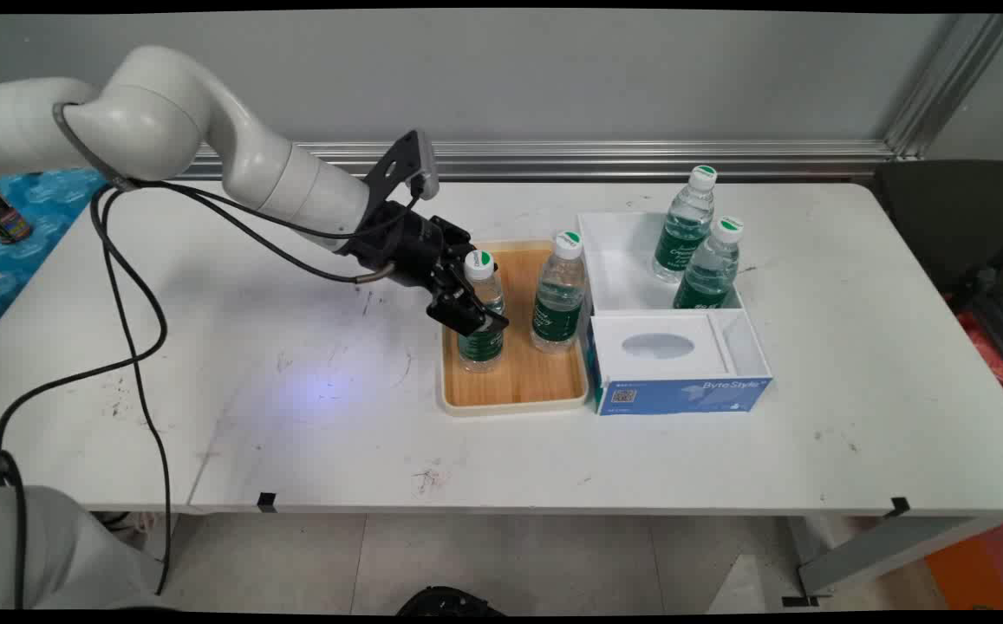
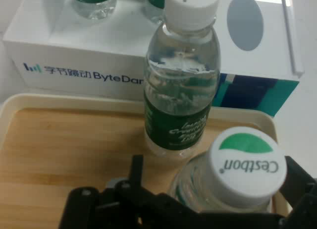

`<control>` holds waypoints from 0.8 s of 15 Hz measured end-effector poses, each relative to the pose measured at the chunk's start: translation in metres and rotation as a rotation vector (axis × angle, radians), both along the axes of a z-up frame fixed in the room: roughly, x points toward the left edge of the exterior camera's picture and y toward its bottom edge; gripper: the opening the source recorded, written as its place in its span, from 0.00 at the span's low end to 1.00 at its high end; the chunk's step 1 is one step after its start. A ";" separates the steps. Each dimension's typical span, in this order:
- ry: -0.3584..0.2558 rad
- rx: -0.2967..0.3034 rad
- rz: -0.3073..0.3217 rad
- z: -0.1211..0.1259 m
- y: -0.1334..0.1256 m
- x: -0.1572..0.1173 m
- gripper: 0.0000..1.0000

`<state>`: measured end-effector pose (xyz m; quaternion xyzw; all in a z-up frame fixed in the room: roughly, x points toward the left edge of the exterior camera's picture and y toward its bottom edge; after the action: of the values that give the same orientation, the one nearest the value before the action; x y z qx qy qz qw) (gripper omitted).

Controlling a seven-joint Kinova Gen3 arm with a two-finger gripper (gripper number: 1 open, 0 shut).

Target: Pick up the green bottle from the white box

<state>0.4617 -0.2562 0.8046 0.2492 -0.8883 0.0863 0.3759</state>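
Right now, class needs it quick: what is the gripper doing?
Gripper: closed around the near water bottle standing on the wooden tray.

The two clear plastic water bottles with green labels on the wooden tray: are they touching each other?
Apart. The main view shows a strip of bare tray between the bottle in the black pincer, and the other bottle.

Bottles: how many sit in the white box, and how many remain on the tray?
Two bottles stand in the white box. The gripper is around a third on the wooden tray; whether it is clamped is unclear. A fourth stands beside it, untouched.
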 end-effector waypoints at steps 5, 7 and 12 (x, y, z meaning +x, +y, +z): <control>-0.034 0.017 0.003 0.019 0.007 0.012 1.00; -0.055 0.031 0.005 0.032 0.012 0.019 1.00; -0.103 0.066 0.008 0.066 0.023 0.035 1.00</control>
<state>0.4969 -0.2330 0.8709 0.2605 -0.9077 0.0712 0.3211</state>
